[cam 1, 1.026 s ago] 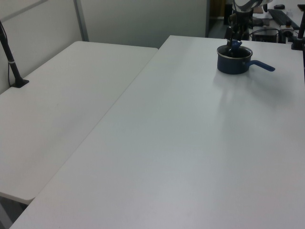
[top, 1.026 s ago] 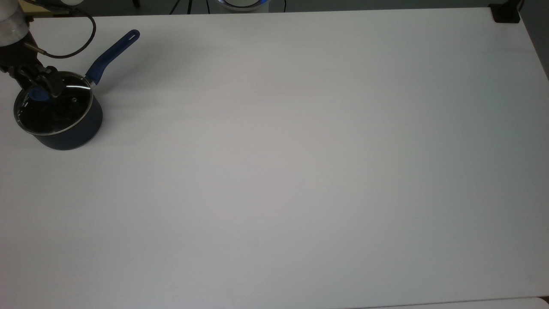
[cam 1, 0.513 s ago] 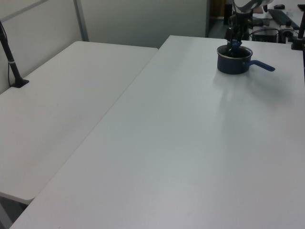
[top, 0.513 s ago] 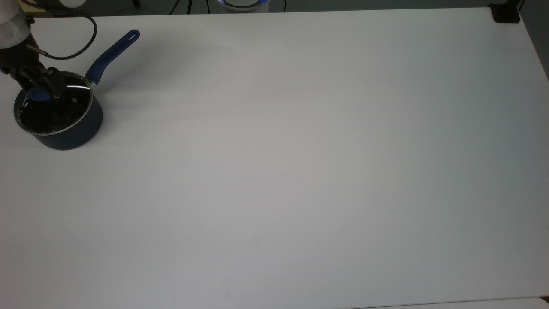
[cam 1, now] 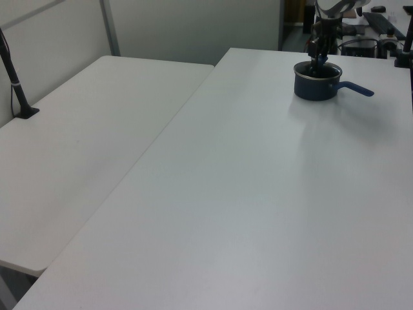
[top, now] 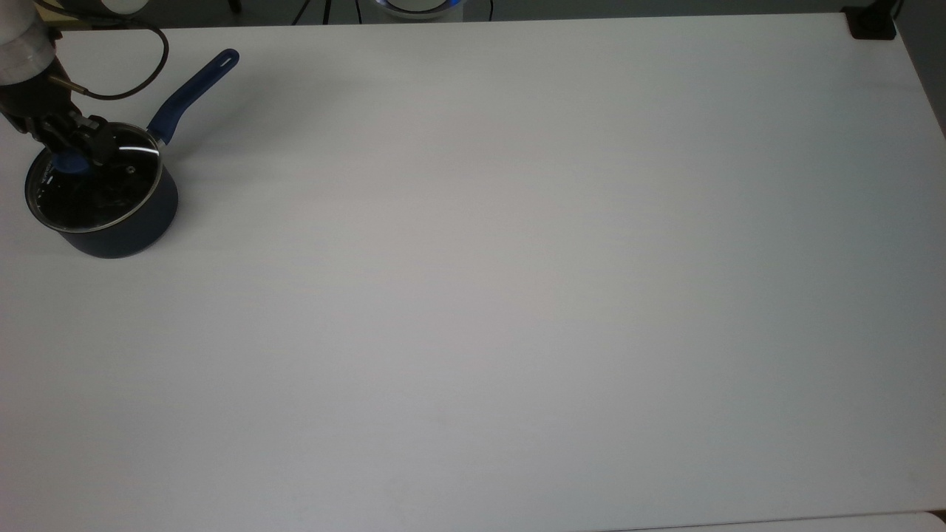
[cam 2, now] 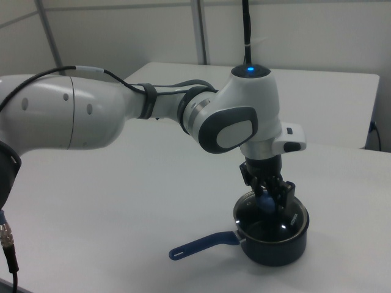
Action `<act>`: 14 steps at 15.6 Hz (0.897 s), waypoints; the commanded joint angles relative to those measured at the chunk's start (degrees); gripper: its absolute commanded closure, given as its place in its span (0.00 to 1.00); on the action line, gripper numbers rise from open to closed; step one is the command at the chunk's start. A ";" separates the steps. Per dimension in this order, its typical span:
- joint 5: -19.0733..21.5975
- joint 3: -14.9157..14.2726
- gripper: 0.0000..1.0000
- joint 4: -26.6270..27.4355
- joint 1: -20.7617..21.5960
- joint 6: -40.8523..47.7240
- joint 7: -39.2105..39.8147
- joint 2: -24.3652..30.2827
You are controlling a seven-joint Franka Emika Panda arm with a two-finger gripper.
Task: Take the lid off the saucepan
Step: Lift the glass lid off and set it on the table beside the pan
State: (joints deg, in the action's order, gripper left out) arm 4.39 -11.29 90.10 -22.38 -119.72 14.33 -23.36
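The gripper (cam 2: 270,196) points straight down, and its two fingers are squeezed on the blue knob (top: 71,160) in the middle of the lid (top: 94,177). The lid is round and see-through with a thin shiny rim, and it looks like it sits on top of the saucepan (top: 118,225); I cannot tell if it is lifted a tiny bit. In the right view the lid (cam 2: 270,215) covers the dark pot (cam 2: 275,247), and the gripper comes down from the big white arm (cam 2: 122,110) above it. The saucepan is dark blue and stands on the white table (top: 517,295), in the far corner at the top view's left. Its long blue handle (top: 194,85) lies above the table, pointing up and toward the top view's right. In the left view the saucepan (cam 1: 317,86) is far away, near the table's back edge, with the gripper (cam 1: 319,59) on top.
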 commanded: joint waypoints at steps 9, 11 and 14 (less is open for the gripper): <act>-2.89 0.65 0.45 1.91 15.06 11.36 -3.94 9.29; -4.64 0.65 0.45 4.37 20.24 11.36 -8.25 10.08; -8.07 0.74 0.45 10.16 27.28 8.82 -14.41 9.82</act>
State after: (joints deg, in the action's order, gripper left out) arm 0.01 -9.87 92.67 -1.38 -108.58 5.37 -15.75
